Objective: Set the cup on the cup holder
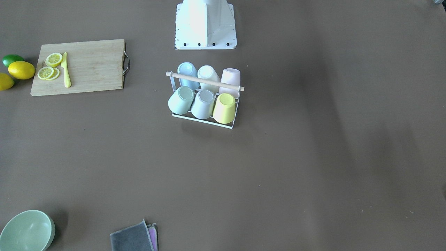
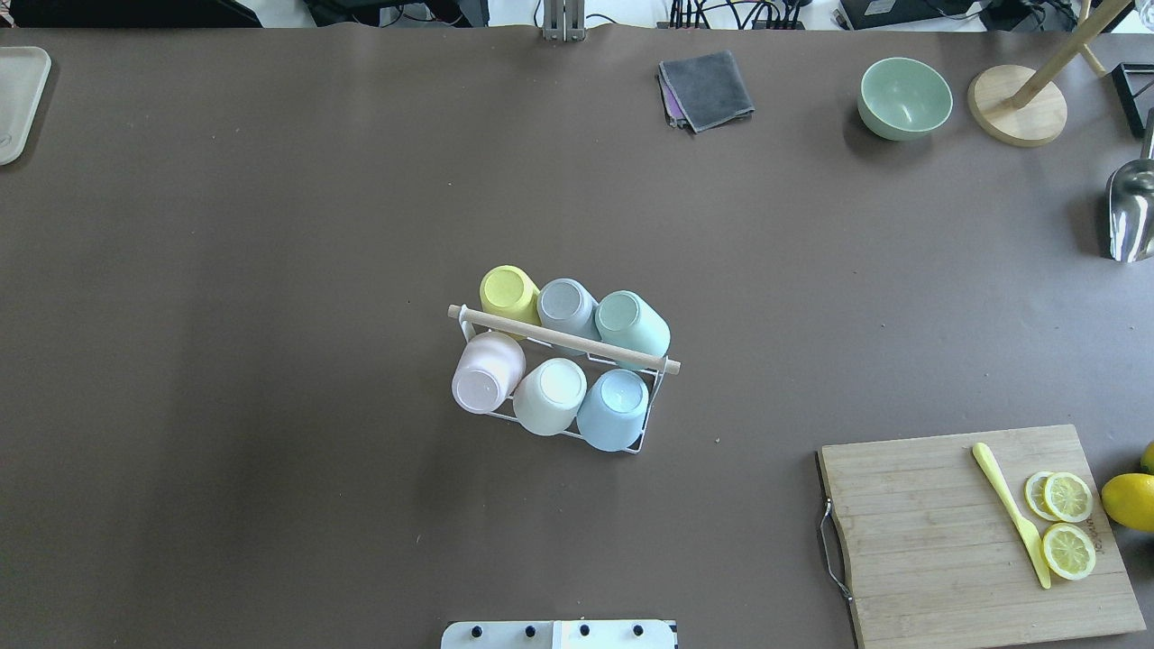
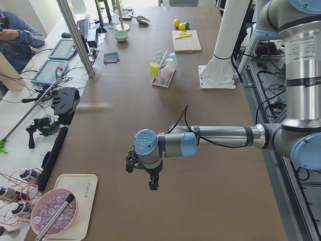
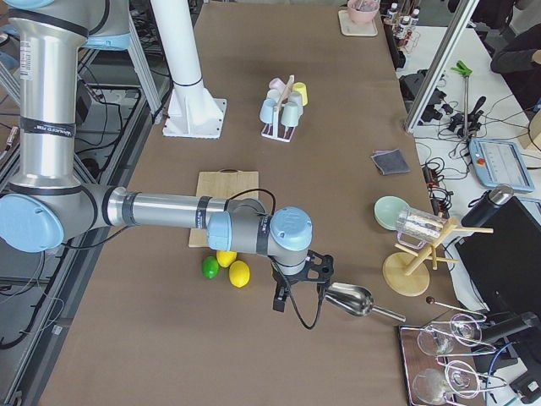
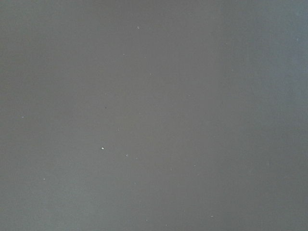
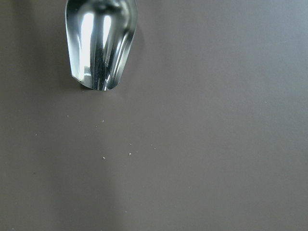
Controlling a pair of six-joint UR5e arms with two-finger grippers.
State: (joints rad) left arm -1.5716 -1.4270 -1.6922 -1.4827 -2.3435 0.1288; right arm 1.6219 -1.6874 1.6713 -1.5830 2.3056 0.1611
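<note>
The cup holder (image 2: 559,337), a white wire rack with a light wooden rod handle (image 1: 205,81), stands mid-table. Several cups sit upside down on its prongs: yellow (image 2: 507,290), grey (image 2: 565,305), green (image 2: 628,322), pink (image 2: 485,374), cream (image 2: 552,395) and blue (image 2: 615,407). The left gripper (image 3: 150,181) hangs over bare table far from the rack and shows only in the exterior left view. The right gripper (image 4: 279,300) shows only in the exterior right view, beside a metal scoop (image 4: 348,300). Both are open.
A wooden cutting board (image 2: 938,532) carries lemon slices and a yellow knife. Lemons (image 2: 1129,500) lie beside it. A green bowl (image 2: 904,97), a folded grey cloth (image 2: 706,88), a wooden stand (image 2: 1017,115), the scoop (image 6: 101,43) and a tray (image 2: 18,99) sit at the edges.
</note>
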